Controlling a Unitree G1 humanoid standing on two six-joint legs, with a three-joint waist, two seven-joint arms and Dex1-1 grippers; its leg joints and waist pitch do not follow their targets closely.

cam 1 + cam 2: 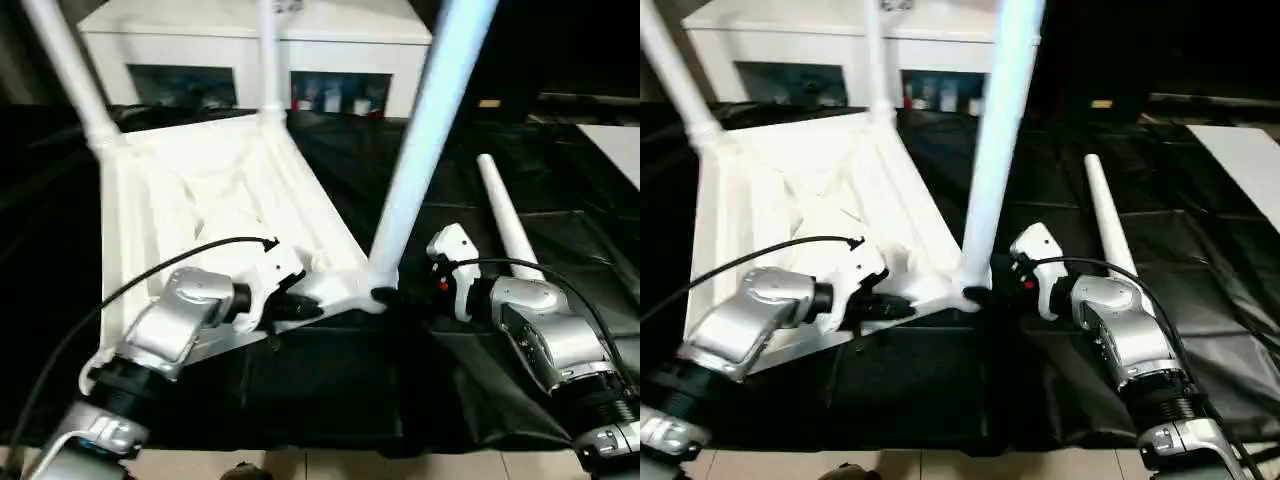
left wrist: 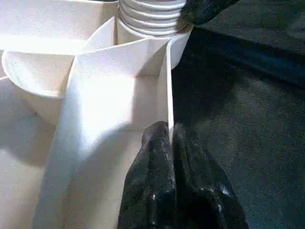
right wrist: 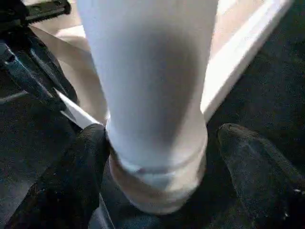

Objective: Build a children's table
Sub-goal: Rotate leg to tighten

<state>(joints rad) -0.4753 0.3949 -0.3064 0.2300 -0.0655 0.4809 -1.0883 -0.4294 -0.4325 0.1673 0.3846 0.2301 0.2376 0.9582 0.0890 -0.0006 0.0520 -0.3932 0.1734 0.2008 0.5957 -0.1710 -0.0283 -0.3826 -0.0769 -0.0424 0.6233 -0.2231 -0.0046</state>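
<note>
Tabletop [image 1: 215, 190] is seen upside down on a black cloth [image 1: 330, 380], ribbed underside up, and serves as the landmark. At its near edge the left gripper [image 2: 170, 138] is pinched shut on the thin rim wall, one black finger on each side of it. At the near corner beside that grip, a white leg [image 1: 425, 130] stands upright in the rounded corner socket [image 2: 152, 28]. The right gripper [image 3: 159, 157] is placed around the base of this leg with its fingers [image 3: 71, 181] spread wide: one appears to touch the leg's base, the other stands clear of it. Two more legs [image 1: 70, 70] rise from the far corners, their tops cut off by the frame. A fourth leg [image 1: 508, 215] lies loose on the cloth, beyond the right gripper and apart from the tabletop. Behind the tabletop a white cabinet [image 1: 250, 45] is partly visible; what sits behind its glass cannot be made out.
</note>
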